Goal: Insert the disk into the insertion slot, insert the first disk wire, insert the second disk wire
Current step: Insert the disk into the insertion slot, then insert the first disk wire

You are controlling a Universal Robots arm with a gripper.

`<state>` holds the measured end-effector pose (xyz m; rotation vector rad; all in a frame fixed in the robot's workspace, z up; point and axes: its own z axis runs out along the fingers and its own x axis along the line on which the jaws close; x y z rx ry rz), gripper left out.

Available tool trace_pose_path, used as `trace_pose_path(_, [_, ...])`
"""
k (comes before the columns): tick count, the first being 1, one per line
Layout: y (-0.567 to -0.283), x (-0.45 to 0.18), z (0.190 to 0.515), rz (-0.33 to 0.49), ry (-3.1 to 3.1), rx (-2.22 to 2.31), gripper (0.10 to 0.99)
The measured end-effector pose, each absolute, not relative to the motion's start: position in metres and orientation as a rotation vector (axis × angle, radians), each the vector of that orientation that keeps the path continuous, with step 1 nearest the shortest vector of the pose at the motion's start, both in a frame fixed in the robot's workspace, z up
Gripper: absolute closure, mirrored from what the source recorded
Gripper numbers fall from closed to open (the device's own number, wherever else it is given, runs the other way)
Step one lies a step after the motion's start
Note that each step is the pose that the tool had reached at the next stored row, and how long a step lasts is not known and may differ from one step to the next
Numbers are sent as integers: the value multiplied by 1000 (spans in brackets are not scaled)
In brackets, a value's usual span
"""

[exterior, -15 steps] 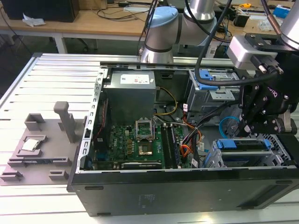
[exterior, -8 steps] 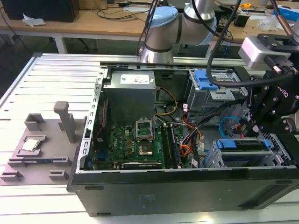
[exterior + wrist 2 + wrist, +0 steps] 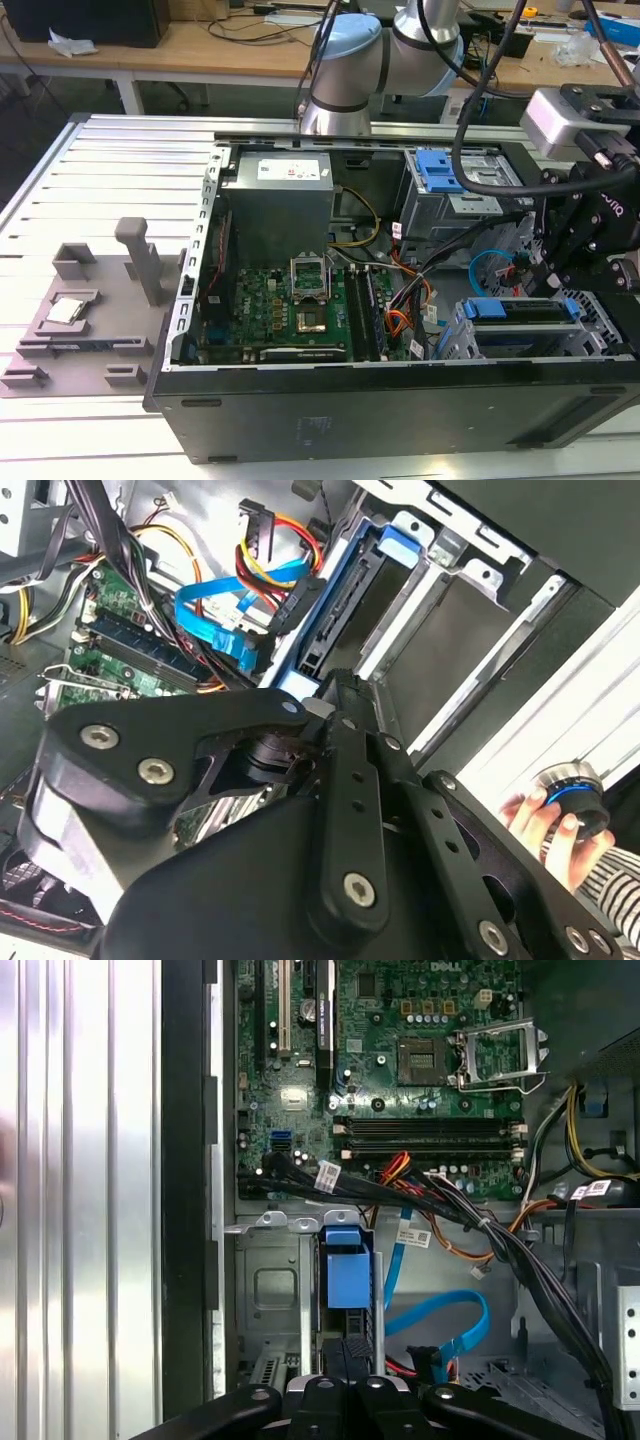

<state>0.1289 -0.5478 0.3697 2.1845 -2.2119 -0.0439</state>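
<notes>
In the exterior view, an open computer case [image 3: 300, 400] lies on a ribbed metal counter [image 3: 90, 170], with wooden desks [image 3: 200, 45] behind. The disk [image 3: 520, 309] stands on edge in the insertion slot [image 3: 500, 345] at the exterior view's right. In the second wrist view, the gripper [image 3: 322, 692] is at the disk's blue end, and a person's hand [image 3: 540, 825] is beside the case. In the first wrist view, I cannot tell whether the gripper grasps the disk.

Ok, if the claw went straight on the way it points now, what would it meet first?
The disk: in the first wrist view the claw points straight at its blue carrier end, which sits in the insertion slot. Whether they touch is unclear.
</notes>
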Motion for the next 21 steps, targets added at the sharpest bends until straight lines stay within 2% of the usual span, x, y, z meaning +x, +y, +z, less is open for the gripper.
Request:
trace_pose_path(10, [-548,135,356,-44,-2212,2185,980])
trace_pose_path(21, [-548,136,356,-44,-2212,2184,980])
